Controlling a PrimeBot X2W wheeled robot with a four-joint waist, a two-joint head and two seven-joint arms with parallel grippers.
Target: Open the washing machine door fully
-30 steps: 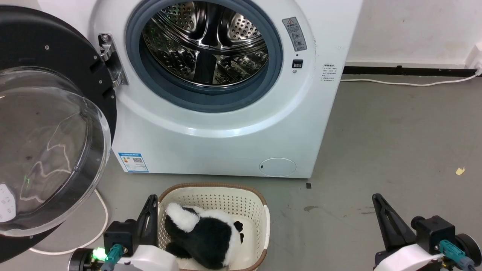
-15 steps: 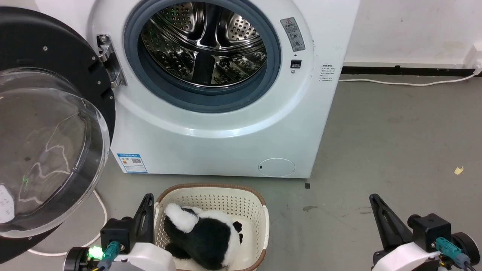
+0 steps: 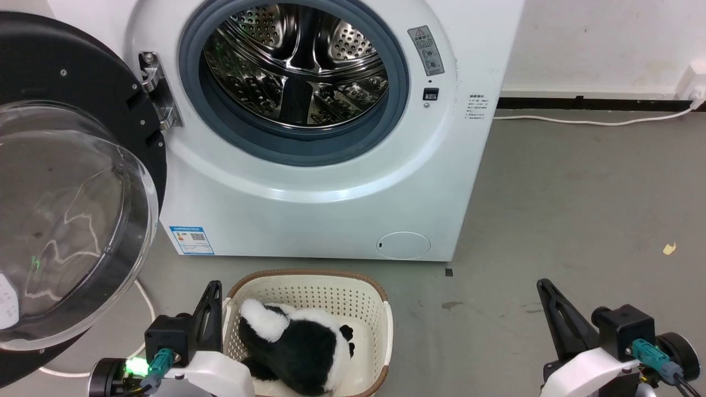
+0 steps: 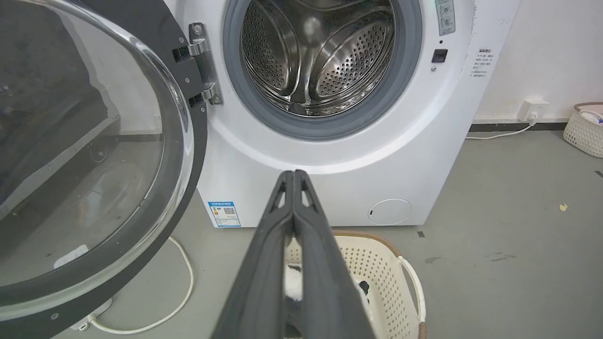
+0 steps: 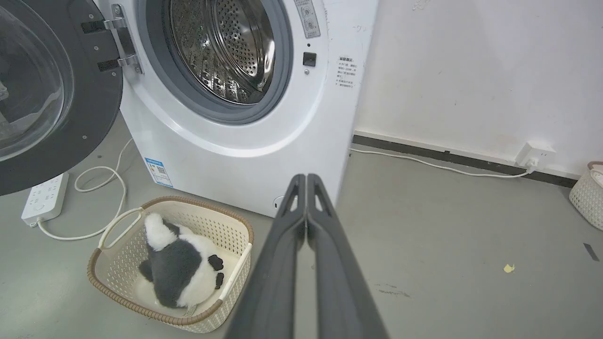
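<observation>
while both aim forward, left pincer (image 4: pixel 294 174) and right pincer (image 5: pixel 306 177) hover.

A cream perforated basket (image 3: pixel 309 292) with a brown woven rim sits on the grey floor (image 3: pixel 579 193). A black-and-white plush toy (image 3: pixel 300 347) lies inside it. Off to the left, a white power strip (image 5: pixel 44 197) lies flat, and its cord (image 4: pixel 191 275) loops loosely across the floor. Another white cable (image 5: pixel 424 162) runs along the dark baseboard (image 5: pixel 447 155) to a wall plug (image 5: pixel 534 154). A second pale basket (image 5: pixel 586 197) stands near that plug, against the white wall (image 5: pixel 471 70). A small yellow scrap (image 5: pixel 508 268) lies on the open floor.
</observation>
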